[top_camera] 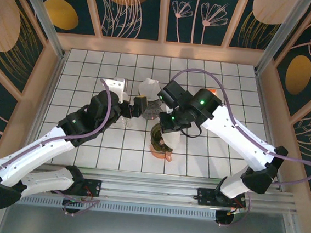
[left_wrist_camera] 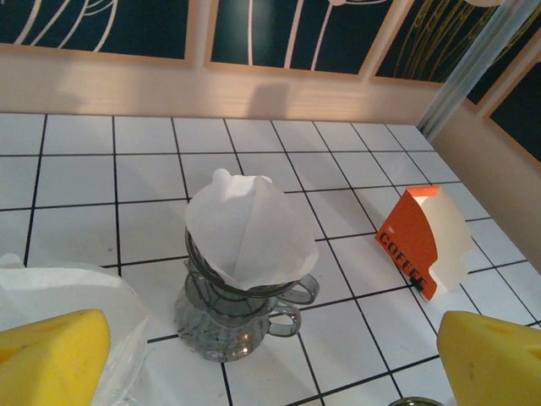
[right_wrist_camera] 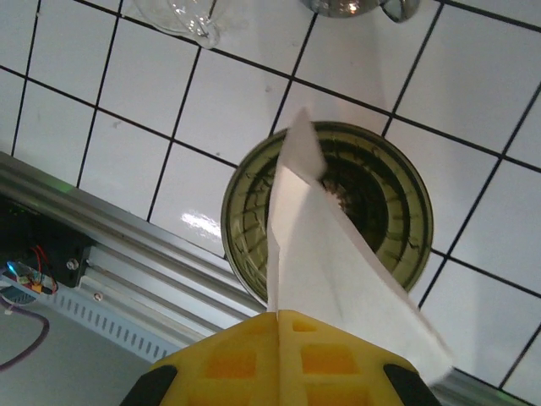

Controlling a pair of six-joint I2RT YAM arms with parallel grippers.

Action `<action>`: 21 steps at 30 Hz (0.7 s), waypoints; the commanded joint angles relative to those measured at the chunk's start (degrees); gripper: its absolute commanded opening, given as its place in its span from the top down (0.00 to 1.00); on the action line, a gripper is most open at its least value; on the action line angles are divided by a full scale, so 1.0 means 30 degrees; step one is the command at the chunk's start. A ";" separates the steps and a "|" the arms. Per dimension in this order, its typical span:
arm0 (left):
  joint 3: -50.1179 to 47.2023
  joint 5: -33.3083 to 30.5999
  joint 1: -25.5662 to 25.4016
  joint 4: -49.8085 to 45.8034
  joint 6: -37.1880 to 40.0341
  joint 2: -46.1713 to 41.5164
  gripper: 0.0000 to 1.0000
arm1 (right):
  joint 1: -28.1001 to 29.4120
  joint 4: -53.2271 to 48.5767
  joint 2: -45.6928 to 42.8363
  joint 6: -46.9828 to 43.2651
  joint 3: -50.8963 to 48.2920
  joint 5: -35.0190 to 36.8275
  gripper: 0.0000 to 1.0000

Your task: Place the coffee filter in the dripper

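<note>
- Okay, my right gripper (right_wrist_camera: 279,326) is clamped on the folded coffee filter (right_wrist_camera: 338,271), whose tip hangs over the mouth of the green dripper (right_wrist_camera: 397,211); I can't tell if they touch.
- My left gripper (left_wrist_camera: 270,359) is spread wide, holding nothing.
- Left wrist view adds a second filter (left_wrist_camera: 249,224) seated in a glass stand (left_wrist_camera: 228,317), plus an orange box (left_wrist_camera: 410,245) reading "COFFEE".
- Metal rail (right_wrist_camera: 127,254) runs just beside the dripper; bare tiles (left_wrist_camera: 76,169) lie behind the stand.
</note>
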 commanded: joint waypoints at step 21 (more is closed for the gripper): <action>-0.0194 0.1938 -0.0111 -0.0497 0.0002 0.0032 0.01 | 0.0030 0.6125 -0.0033 -0.0519 -0.5440 -0.1237 0.99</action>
